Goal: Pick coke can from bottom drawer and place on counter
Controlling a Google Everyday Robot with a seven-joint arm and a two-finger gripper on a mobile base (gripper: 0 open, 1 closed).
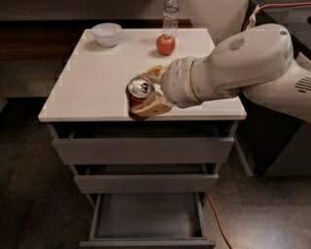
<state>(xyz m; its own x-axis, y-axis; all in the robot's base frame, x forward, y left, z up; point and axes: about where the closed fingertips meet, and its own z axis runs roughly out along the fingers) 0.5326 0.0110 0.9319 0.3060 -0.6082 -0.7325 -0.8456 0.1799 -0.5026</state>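
Note:
The coke can [137, 95], red with a silver top, is held upright between the tan fingers of my gripper [146, 92]. The gripper is shut on it, over the front part of the white counter [92, 82], near the front edge. I cannot tell whether the can touches the surface. The arm reaches in from the right. The bottom drawer [146, 216] stands pulled open below, its dark inside showing nothing in it.
A white bowl [107, 34] sits at the counter's back left. A red apple [165, 44] and a clear water bottle [170, 13] stand at the back centre. Two grey drawers [143, 151] lie above the bottom one. An orange cable [217, 223] runs on the floor at right.

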